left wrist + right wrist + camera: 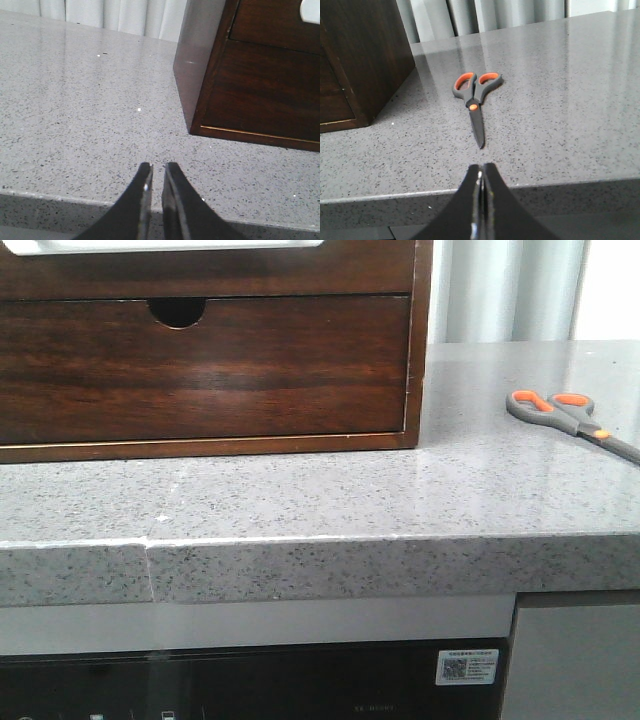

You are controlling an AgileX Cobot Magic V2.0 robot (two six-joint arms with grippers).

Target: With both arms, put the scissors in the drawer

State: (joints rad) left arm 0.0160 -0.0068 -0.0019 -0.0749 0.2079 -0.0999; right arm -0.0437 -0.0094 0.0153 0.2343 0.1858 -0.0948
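Note:
The scissors (560, 412) lie flat on the grey counter at the right, closed, grey handles with orange-lined loops, their blades running off the right edge of the front view. In the right wrist view the scissors (475, 97) lie straight ahead of my right gripper (482, 167), blade tip pointing at it, a short gap between. That gripper is shut and empty. The drawer (200, 270) is the plain dark-brown front at the top of the wooden cabinet, with a white handle on it. My left gripper (158, 167) is empty, fingers almost together, over the counter's front edge to the cabinet's left. Neither gripper shows in the front view.
Below the plain drawer is a second wood front with a half-round finger notch (177, 310). The cabinet's side wall (192, 75) stands ahead and to the right of my left gripper. The speckled counter (400, 490) ends in a front edge above a dark appliance.

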